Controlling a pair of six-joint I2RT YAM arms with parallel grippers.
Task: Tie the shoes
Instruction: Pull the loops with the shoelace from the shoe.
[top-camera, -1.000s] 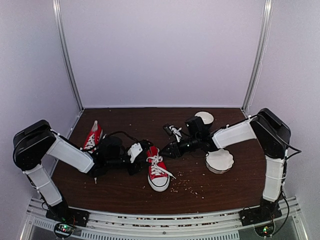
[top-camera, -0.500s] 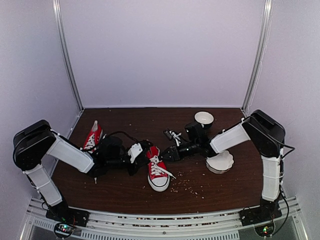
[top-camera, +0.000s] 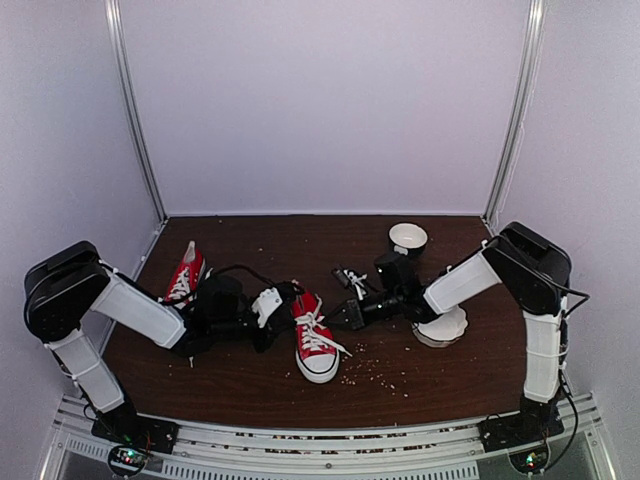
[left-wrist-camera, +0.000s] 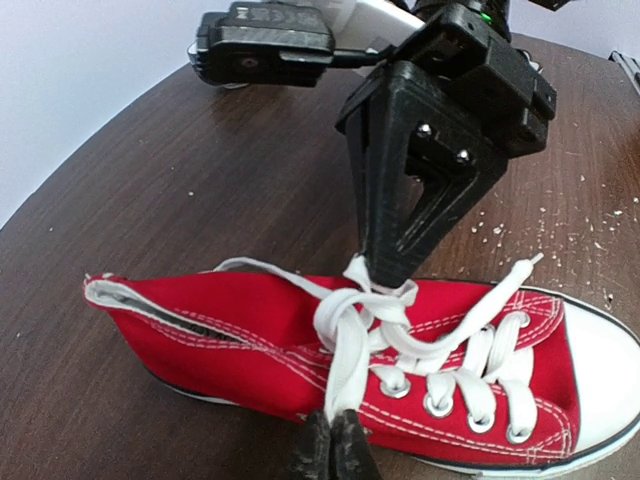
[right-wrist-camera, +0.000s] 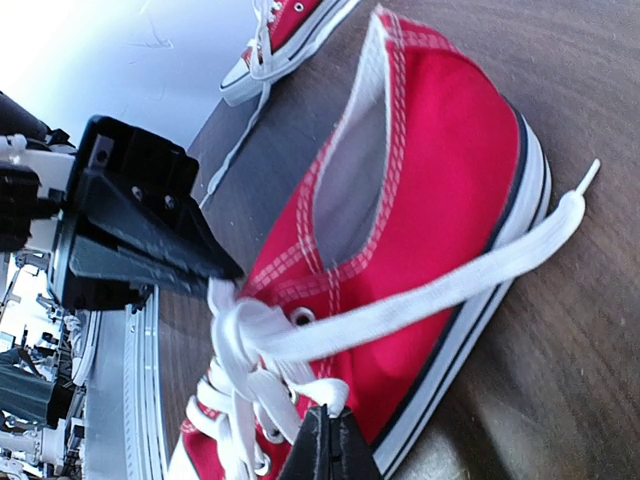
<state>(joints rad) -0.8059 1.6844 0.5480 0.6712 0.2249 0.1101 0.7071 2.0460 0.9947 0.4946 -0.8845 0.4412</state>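
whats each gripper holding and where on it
Both pinch the laces of the near shoe by the crossing at the top eyelets: left gripper one strand, right gripper the other.

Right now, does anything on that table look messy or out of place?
Pale crumbs are scattered over the table beside the toe of the near shoe, as if spilled. The other shoe sits apart at the far left, its lace trailing.

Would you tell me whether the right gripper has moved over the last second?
Yes. The right gripper has shifted down the top view, toward the arm bases and away from the white bowl at the back.
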